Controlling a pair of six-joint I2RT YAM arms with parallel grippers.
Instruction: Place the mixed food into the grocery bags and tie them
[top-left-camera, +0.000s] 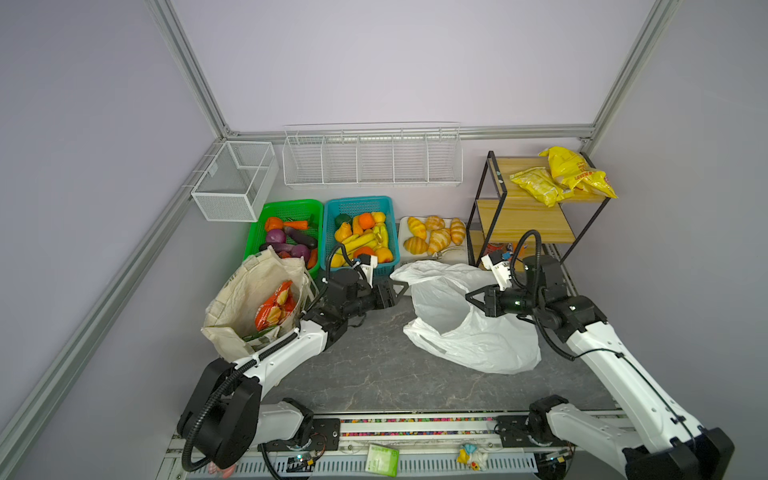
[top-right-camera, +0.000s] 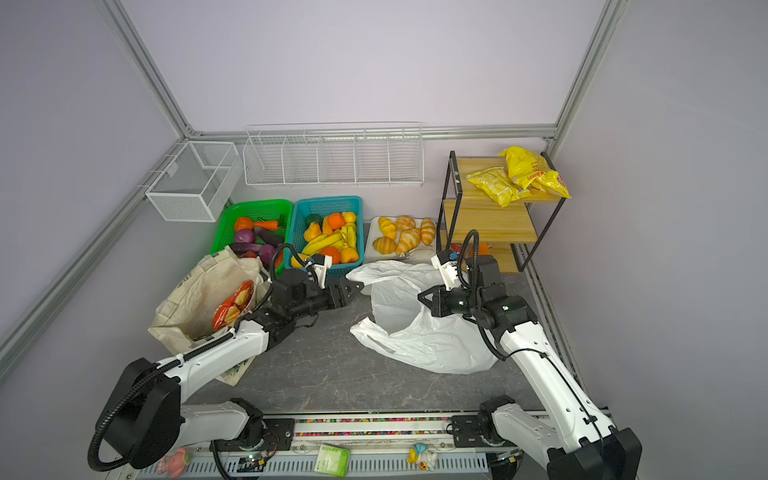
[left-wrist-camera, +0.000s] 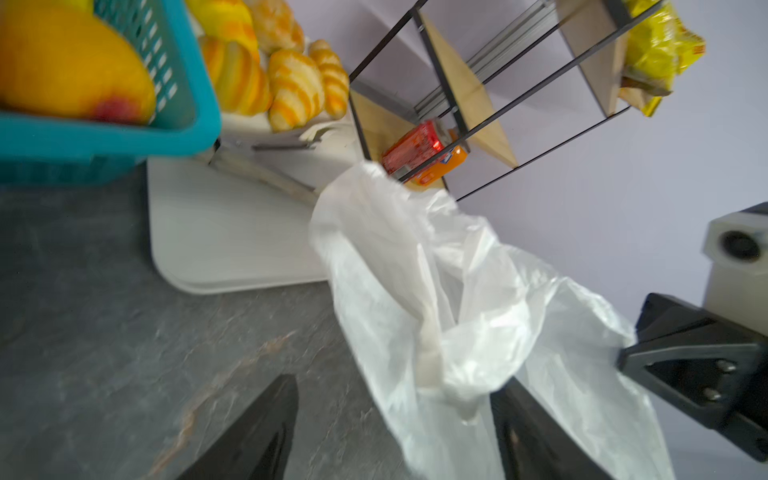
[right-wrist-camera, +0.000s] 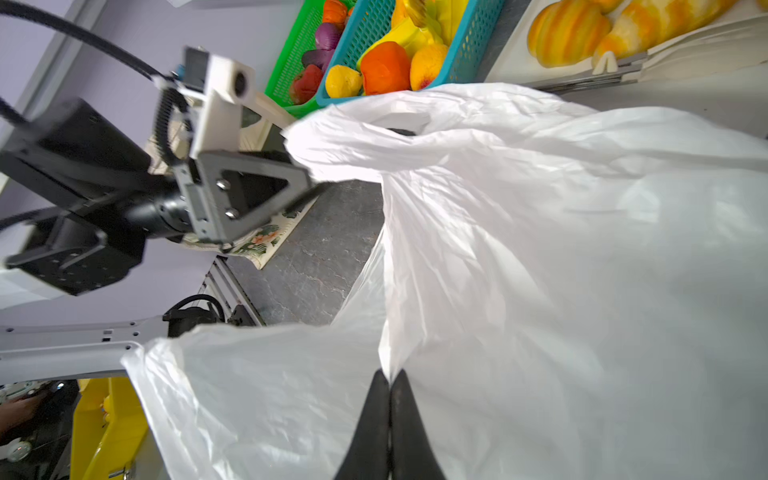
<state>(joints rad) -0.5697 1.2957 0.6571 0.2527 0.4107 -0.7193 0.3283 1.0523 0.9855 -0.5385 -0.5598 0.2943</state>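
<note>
Grey tabletop (top-left-camera: 374, 365) supports thin white plastic carrier bag (top-left-camera: 478, 336). Right gripper (right-wrist-camera: 390, 380) clamps its rim; left gripper (left-wrist-camera: 392, 386), jaws wide, sits at its handle.

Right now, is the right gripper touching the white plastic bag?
Touching. The right wrist view shows the right gripper shut, with a fold of the white plastic bag pinched between its tips.

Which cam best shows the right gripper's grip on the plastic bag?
Right wrist: right gripper shut on plastic bag, close up. Both top views show it small at the bag's mouth; left wrist shows its side.
</note>
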